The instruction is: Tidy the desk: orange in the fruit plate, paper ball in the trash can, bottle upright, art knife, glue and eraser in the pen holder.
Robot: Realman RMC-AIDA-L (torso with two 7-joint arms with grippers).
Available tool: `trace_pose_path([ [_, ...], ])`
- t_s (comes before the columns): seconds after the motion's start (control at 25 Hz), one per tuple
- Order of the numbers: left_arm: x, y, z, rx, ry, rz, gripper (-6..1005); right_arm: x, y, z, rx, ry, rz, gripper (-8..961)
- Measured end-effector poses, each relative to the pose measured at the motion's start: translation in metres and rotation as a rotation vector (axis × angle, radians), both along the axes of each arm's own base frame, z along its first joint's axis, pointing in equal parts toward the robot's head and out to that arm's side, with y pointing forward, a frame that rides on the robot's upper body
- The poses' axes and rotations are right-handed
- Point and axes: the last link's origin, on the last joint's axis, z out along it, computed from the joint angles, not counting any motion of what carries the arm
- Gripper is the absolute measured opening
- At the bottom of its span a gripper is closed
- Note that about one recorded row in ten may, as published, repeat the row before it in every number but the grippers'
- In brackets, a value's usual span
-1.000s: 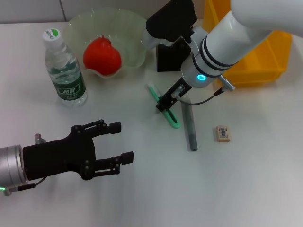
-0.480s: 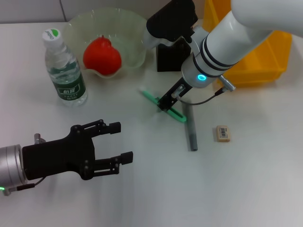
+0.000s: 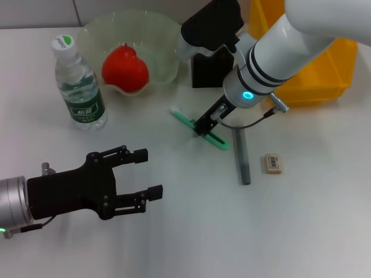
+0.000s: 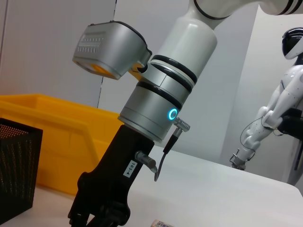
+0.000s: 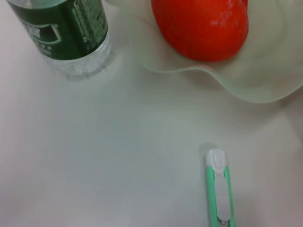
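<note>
My right gripper point(image 3: 204, 126) is shut on the green art knife point(image 3: 199, 127) at mid-table, in front of the black mesh pen holder point(image 3: 207, 70). The knife's end shows in the right wrist view point(image 5: 218, 189). The grey glue stick point(image 3: 241, 156) lies just right of the knife, and the eraser point(image 3: 273, 163) lies right of it. The orange point(image 3: 124, 68) sits in the pale green fruit plate point(image 3: 93, 30). The bottle point(image 3: 78, 84) stands upright left of the plate. The yellow trash can point(image 3: 324, 69) is at the back right. My left gripper point(image 3: 142, 174) is open and empty at front left. No paper ball shows.
The right arm point(image 3: 272, 58) reaches over the pen holder and hides part of it. The left wrist view shows that arm point(image 4: 156, 109), the pen holder point(image 4: 16, 175) and the yellow bin point(image 4: 57, 142) behind it. A white humanoid robot point(image 4: 279, 104) stands far off.
The art knife has turned in my right gripper, its far end swinging left. The glue stick has shifted to the right. The left arm has not moved.
</note>
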Motion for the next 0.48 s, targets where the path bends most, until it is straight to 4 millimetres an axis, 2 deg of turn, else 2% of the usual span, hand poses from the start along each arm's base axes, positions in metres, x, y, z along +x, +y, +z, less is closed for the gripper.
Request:
trace_pose_path([
  [0.48, 0.0006, 0.0006, 0.0001, 0.000, 0.000, -0.002, 811, 0.0008, -0.0011, 0.0004, -0.010, -0.009, 0.000, 181],
])
